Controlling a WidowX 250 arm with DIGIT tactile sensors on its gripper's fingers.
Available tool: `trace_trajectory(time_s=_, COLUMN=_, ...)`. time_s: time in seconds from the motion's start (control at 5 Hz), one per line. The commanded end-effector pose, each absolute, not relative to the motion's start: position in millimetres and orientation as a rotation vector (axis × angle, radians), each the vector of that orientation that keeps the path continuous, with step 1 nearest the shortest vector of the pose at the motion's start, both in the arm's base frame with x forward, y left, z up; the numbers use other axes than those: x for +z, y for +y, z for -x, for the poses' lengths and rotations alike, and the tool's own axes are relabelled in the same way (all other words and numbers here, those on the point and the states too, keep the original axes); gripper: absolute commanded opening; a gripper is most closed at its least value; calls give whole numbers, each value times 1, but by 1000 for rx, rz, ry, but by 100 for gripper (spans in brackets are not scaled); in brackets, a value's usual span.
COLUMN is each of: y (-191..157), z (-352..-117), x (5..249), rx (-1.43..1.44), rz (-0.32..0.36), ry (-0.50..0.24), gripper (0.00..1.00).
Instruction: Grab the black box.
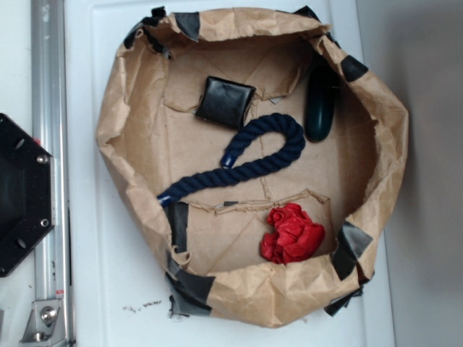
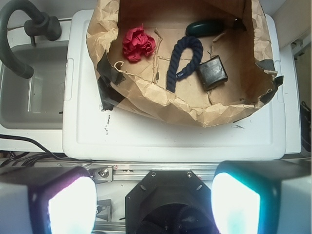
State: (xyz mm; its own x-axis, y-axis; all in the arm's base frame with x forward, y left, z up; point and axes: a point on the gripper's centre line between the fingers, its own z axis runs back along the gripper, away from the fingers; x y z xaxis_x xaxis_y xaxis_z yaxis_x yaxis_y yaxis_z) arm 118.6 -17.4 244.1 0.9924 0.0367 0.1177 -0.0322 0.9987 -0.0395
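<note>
The black box (image 1: 225, 102) is a small square puffy box with a slight sheen, lying on the floor of a brown paper bin (image 1: 130, 108) near its upper middle. In the wrist view the black box (image 2: 212, 72) sits right of centre inside the bin. My gripper (image 2: 153, 200) is open, its two bright pads (image 2: 72, 204) spread wide at the bottom corners of the wrist view. It hangs over the black robot base, well short of the bin, and holds nothing. The gripper does not show in the exterior view.
Inside the bin lie a navy rope (image 1: 246, 159) curving just below the box, a dark green oval thing (image 1: 320, 108) at the right wall, and a red wad (image 1: 291, 233). The bin stands on a white surface (image 2: 170, 141). A metal rail (image 1: 47, 173) and black base plate (image 1: 22, 195) are at left.
</note>
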Motion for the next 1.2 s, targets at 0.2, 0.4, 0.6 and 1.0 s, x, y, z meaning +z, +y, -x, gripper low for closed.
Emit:
trace_trajectory(time_s=0.2, y=28, z=-168, x=228, rx=-58, rz=-50, ry=-231, gripper=100)
trace_trajectory(time_s=0.4, y=53, z=-213, x=199, rx=-129, rz=-125, ry=-267, gripper=100)
trace_trajectory(time_s=0.6, y=54, z=-246, x=143, rx=-253, rz=-101, ry=-142, gripper=100)
trace_trajectory(time_s=1.0, y=56, z=-224, x=45, rx=-338, rz=-101, ry=97, gripper=100)
